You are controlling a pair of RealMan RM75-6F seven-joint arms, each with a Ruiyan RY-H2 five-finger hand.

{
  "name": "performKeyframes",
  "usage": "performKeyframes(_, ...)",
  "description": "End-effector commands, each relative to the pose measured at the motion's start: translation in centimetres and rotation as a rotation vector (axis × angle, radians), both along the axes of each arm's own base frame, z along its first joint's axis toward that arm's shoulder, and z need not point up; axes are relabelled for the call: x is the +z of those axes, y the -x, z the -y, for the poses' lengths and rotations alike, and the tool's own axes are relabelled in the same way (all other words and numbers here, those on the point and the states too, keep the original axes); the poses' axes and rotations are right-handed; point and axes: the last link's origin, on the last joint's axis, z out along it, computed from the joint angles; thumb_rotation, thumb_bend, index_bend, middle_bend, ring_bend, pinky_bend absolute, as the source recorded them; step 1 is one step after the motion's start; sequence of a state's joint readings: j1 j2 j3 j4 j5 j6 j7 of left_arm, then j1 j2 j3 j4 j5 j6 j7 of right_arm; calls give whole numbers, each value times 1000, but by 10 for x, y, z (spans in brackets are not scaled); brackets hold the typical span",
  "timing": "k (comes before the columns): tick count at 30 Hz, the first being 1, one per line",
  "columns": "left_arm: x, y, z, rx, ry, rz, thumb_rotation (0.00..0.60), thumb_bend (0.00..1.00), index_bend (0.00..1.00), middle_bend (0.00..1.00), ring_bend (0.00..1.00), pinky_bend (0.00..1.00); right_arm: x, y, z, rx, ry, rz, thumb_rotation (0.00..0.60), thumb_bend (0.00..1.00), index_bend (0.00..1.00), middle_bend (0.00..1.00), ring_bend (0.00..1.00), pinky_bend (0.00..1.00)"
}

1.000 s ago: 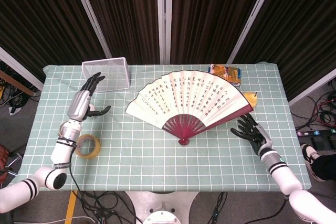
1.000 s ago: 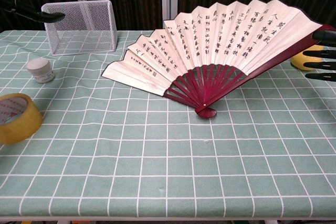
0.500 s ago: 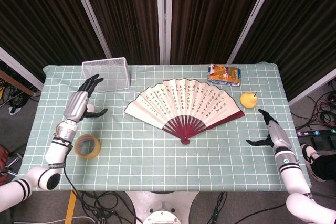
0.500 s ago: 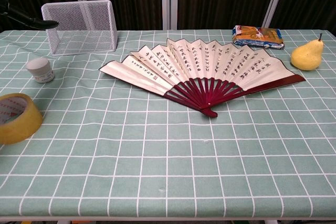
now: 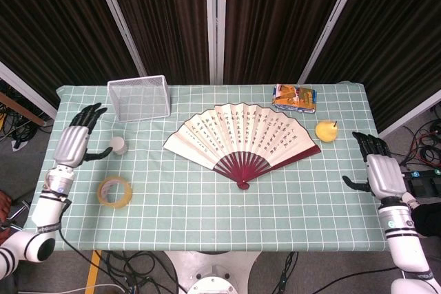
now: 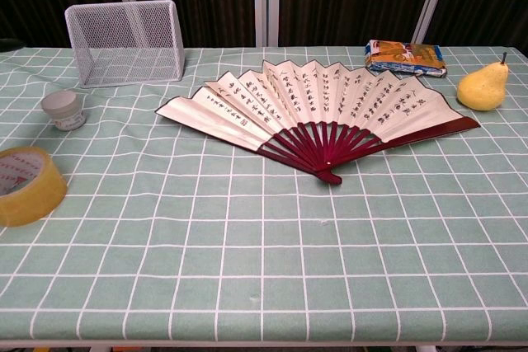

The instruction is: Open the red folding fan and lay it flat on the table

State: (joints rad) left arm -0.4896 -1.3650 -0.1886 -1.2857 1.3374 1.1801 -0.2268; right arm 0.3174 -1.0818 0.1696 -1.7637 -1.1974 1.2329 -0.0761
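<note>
We find the red folding fan (image 5: 242,135) fully spread and lying flat at the centre of the table (image 5: 207,218), paper leaf arcing toward the top of the frame, red ribs converging on the pivot at its lower edge. Its long axis runs left to right, tipped slightly so the right guard stick sits a little lower in the chest view.

The right hand (image 5: 377,170) hovers at the right edge of the frame, off the table's side, fingers spread and holding nothing. The fan lies to its left, well apart. The left hand (image 5: 74,144) is at the far left edge, likewise loose and empty; the fan lies to its right, also well apart. Only a left fingertip shows in the chest view. The right hand looks slightly nearer the fan's closest tip than the left.

We judge the task done, or nearly so; no further move on the fan seems called for.

Containers: the white wire mesh basket (image 5: 138,97) at upper left appears to hold nothing. Beside it, loose on the cloth, a small white jar (image 5: 119,145) and a roll of tape (image 5: 114,192). A pear (image 5: 326,130) sits just beside the fan's right tip; a snack packet (image 5: 295,98) lies above it.
</note>
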Motion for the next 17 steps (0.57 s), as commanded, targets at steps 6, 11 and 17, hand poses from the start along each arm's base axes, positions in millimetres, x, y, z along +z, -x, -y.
performKeyframes(6,21,31,60,67,-40,-77,600,204,124,43,0,121,31,24,-55,110,95,-17,600,65,0,70,0,0)
performKeyframes(11,27,33,95,87,-70,-77,600,204,124,43,0,121,33,33,-72,109,100,-5,600,54,0,70,0,0)
performKeyframes(17,28,29,127,109,-110,-67,600,204,124,43,0,121,31,38,-85,101,92,32,600,56,0,72,0,0)
